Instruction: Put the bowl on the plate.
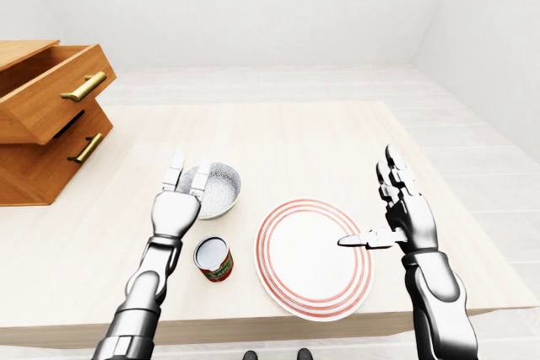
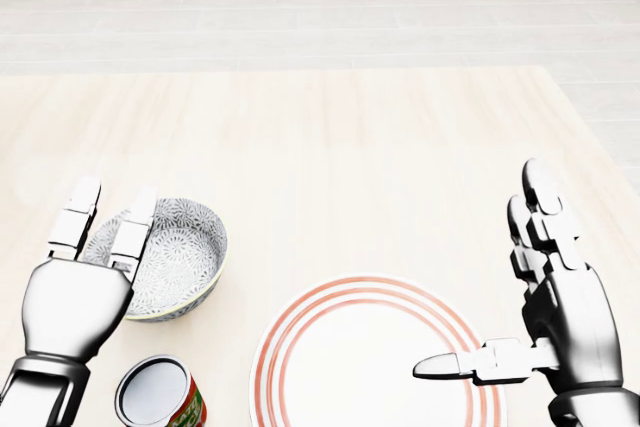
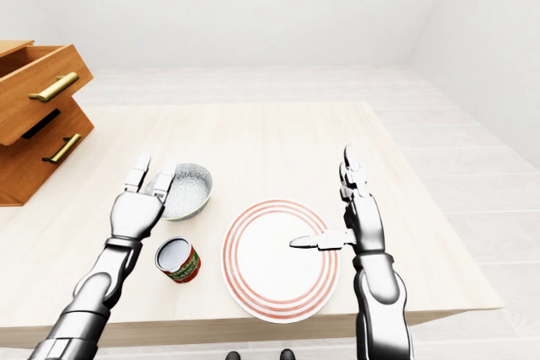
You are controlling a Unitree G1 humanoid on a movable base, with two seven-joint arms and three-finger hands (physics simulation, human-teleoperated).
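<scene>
Looking down over both arms.

Nearest: tin can, upright, red-and-green label, pale top. It sits just left of the plate, at its lower left in the head view.

Plate: white with red rings round the rim, lying flat on the table.

My right hand is at the plate's right edge. It is spread, with the fingers straight and pointing up the view and the thumb stuck out sideways above the plate's right rim. It grips no object. I cannot tell whether the thumb touches the plate.

My left hand is left of the plate, just beyond the can. It is spread too, fingers straight and apart. Its fingertips overlap the bowl's left rim in the head view; I cannot tell if they touch.

Bowl: grey patterned with a yellowish lip, upright on the table. It lies up and left of the plate, near it but apart.

Farther, well left of the plate in the left-eye view: wooden drawer chest with brass handles, top drawer pulled out.

Farthest beyond the plate: pale floor.
</scene>
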